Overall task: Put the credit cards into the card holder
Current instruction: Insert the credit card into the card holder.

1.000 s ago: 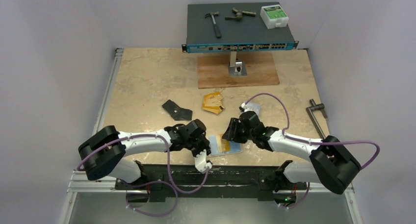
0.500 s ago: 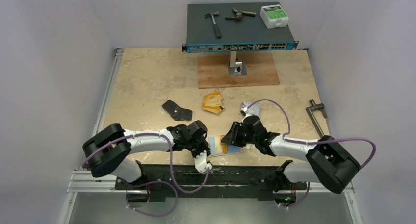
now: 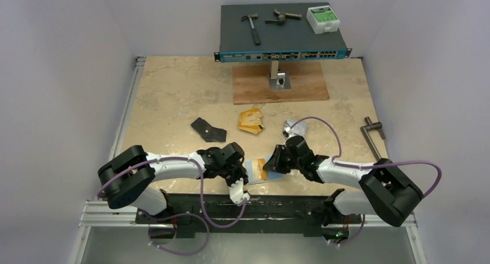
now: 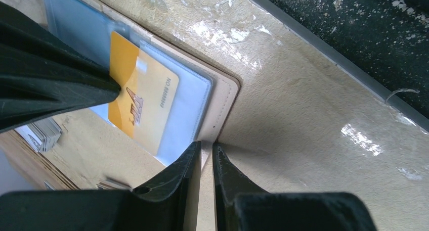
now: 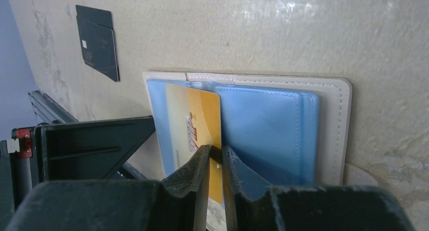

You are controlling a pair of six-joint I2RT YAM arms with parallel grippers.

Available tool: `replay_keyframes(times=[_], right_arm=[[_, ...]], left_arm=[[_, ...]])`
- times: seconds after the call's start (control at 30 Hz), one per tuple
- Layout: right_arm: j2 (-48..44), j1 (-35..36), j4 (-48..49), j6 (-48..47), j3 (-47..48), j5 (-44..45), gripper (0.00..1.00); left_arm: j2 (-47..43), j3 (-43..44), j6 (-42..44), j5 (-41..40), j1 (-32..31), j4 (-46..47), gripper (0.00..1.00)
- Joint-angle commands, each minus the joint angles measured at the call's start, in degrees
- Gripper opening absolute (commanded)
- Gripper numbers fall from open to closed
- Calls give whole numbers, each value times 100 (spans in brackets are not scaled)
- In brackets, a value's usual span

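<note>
The card holder lies open near the table's front edge, its beige rim framing light-blue pockets. An orange credit card sits partly inside a pocket and also shows in the left wrist view. My left gripper is shut on the holder's beige edge, which runs between its jaws. My right gripper is shut, its tips resting against the orange card's edge. More orange credit cards and silvery ones lie farther back.
Overlapping black cards lie left of the orange pile and show in the right wrist view. At the back stand a wooden board and a network switch with tools on top. A metal crank lies at the right.
My right gripper has come down and toward the front onto the open holder, and its jaws have closed. The left gripper has kept its hold on the holder's edge.
</note>
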Motion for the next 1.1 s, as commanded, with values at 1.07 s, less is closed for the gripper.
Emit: replay_keyframes(times=[1.07], right_arm=[[-83,500,-790,-474,713,147,37]], left_arm=[[-179,-192,128,91,-32,62,12]])
